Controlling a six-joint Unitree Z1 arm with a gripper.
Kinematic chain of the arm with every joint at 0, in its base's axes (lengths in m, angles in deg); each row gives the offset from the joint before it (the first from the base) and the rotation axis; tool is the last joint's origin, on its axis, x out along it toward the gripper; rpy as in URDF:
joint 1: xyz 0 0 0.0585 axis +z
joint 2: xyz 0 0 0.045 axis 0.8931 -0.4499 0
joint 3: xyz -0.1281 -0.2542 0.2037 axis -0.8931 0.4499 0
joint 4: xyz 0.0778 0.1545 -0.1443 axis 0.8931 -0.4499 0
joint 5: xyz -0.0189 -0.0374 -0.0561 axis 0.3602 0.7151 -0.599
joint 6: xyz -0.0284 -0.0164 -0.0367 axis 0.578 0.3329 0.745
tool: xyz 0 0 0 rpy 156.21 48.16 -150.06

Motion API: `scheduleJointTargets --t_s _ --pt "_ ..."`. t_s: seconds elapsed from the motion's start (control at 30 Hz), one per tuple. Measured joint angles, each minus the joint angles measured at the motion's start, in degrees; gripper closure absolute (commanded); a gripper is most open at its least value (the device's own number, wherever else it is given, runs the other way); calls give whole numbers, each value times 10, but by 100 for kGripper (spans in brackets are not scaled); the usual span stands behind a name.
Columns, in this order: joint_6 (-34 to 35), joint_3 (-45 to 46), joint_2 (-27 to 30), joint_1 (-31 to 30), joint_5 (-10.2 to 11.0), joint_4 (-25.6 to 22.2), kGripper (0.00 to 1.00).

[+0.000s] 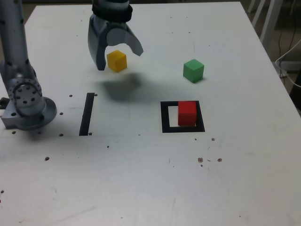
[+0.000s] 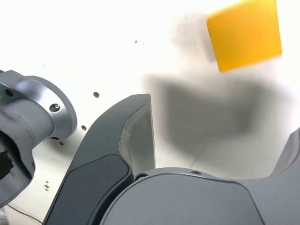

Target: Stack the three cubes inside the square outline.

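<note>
The yellow cube (image 1: 116, 61) rests on the white table (image 1: 141, 179) at the back, left of middle in the exterior view. My gripper (image 1: 120, 59) hovers over it, open, its two grey fingers apart and touching nothing. The wrist view has the yellow cube (image 2: 244, 35) ahead of the spread gripper (image 2: 215, 136), with a shadow on the table between them. The red cube (image 1: 187, 113) stands inside the square outline (image 1: 165, 117), against its right side. The green cube (image 1: 193, 70) sits alone, behind the outline.
A straight black strip (image 1: 87, 113) lies on the table to the exterior view's left. The arm's grey base (image 1: 28, 101) stands beside it at the left edge. Small dark specks dot the tabletop. Chair legs (image 1: 265, 19) show beyond the far right corner.
</note>
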Motion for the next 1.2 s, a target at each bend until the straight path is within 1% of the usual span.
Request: scheduleJointTargets --t_s 0.3,0.57,0.83,1.03,1.1,1.2 --pt "-12 0 -31 52 -1 14 1" --pt "-37 -9 -73 92 -10 28 2" --pt "-58 -34 -105 118 -14 29 5" --pt "-67 -53 -123 124 -17 22 16" --pt "-69 -57 -127 124 -18 17 22" --pt "-73 -61 -135 124 -20 14 34"
